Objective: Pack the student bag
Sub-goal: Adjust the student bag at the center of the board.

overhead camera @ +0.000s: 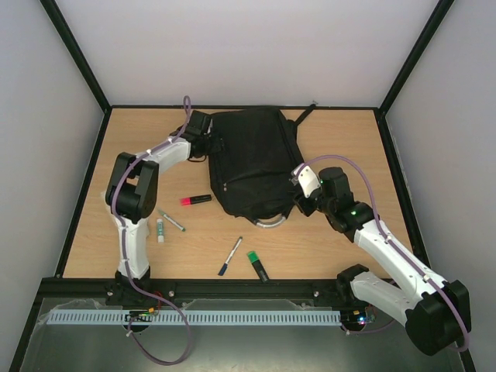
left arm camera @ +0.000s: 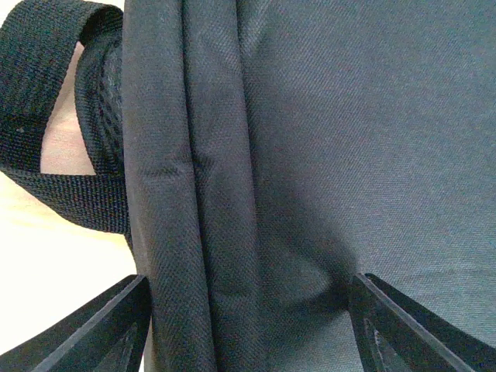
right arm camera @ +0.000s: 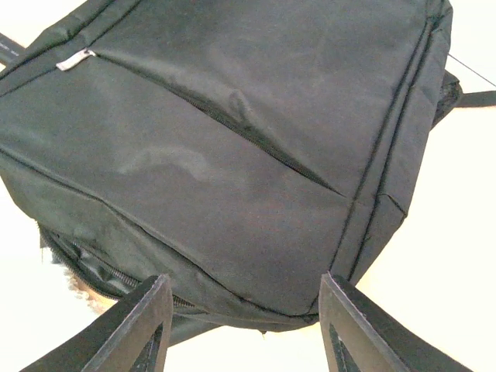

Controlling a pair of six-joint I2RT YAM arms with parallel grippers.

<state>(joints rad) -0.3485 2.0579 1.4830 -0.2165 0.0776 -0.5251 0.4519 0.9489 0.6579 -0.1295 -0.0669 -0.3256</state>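
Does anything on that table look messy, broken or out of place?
Nothing looks broken or spilled. The student bag lies flat, while a pink highlighter, green marker and blue-tipped pen lie scattered at odd angles on the table outside it.

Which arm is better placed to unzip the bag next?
Probably right: the right gripper hangs open facing the zipper on the student bag; the left gripper faces only side fabric.

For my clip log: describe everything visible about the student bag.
The student bag is a large black woven-fabric backpack lying flat at the table's far middle, silvery loop handle toward the arms, straps trailing behind. The left gripper, open, straddles a side fold; the right gripper is open at its near-right edge.
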